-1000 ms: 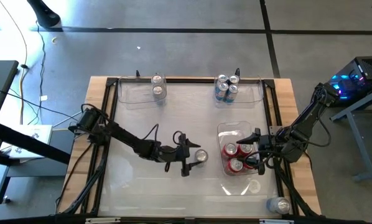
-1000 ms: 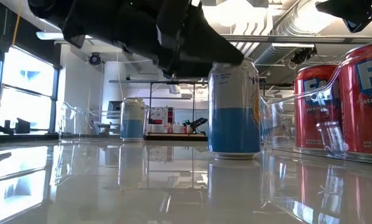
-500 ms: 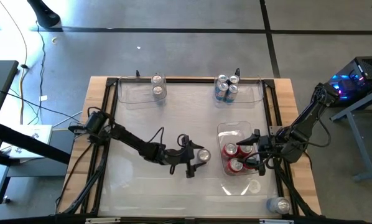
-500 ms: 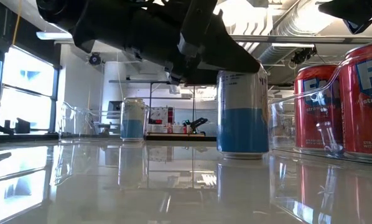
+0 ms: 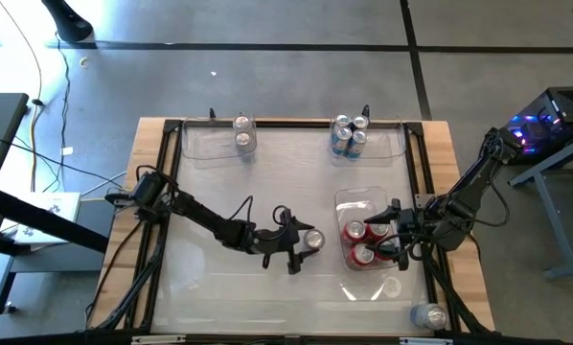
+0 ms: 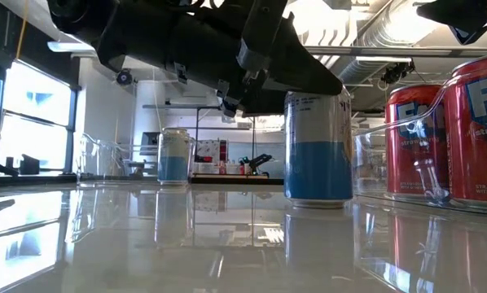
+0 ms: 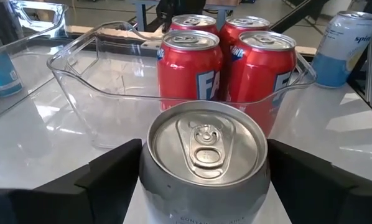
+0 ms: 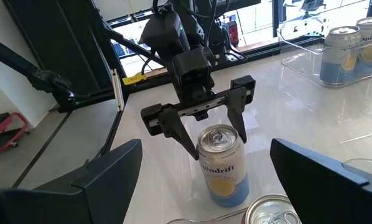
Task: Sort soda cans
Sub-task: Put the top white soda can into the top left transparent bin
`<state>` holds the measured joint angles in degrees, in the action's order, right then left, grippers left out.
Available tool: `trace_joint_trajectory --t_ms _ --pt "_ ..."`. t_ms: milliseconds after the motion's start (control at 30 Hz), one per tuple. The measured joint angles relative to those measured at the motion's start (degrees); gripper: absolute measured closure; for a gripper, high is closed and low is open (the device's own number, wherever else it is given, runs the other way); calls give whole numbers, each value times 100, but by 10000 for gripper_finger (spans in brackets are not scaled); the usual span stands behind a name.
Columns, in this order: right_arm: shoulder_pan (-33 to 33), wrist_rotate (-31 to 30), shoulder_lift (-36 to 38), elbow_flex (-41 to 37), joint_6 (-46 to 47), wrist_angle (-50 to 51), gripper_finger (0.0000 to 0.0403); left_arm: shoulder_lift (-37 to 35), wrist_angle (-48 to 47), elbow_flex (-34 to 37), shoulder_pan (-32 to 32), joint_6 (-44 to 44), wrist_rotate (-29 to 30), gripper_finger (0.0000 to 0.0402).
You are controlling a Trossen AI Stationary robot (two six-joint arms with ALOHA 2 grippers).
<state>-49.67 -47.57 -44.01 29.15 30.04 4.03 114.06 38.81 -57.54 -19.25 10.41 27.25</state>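
Note:
A soda can (image 5: 312,240) with a silver top and a white-over-blue body stands upright on its base on the glossy table, left of the bin of red cans. My left gripper (image 5: 304,244) reaches in level from the table's left. It is open, with one finger (image 7: 111,174) on each side of the can's upper part (image 7: 204,155). The low view shows the can (image 6: 318,146) under the dark gripper body. My right gripper (image 5: 378,238) hangs open over the red cans (image 5: 363,244) and holds nothing. My left gripper's fingers (image 8: 239,118) stand level on either side of the can's upper wall (image 8: 223,158), coming from the table's left. They sit close against its sides, but I cannot tell whether they touch. The can stands upright on the table.
A clear bin (image 5: 358,196) holds several red cans (image 7: 226,56). Along the far edge, one clear bin holds silver cans (image 5: 242,132) and another holds blue cans (image 5: 349,136). A lone can (image 5: 430,314) stands at the near right corner. A black frame rims the table.
My left gripper has gone toward the table's right, so that its fingers now flank the can. The can has slid a little toward the bin of red cans and stayed upright. Both have kept still over the last half second.

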Motion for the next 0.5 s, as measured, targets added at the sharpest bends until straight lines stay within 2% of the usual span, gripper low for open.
trace_joint_trajectory --t_ms 167,300,500 --pt "0 -2 0 -2 17 0 53 -1 32 0 -2 0 -13 109" --pt "0 -2 0 -2 17 -2 53 -103 -27 9 -4 -2 -9 118" --pt "2 -2 0 -1 17 2 53 -894 -578 9 3 -334 339 121"
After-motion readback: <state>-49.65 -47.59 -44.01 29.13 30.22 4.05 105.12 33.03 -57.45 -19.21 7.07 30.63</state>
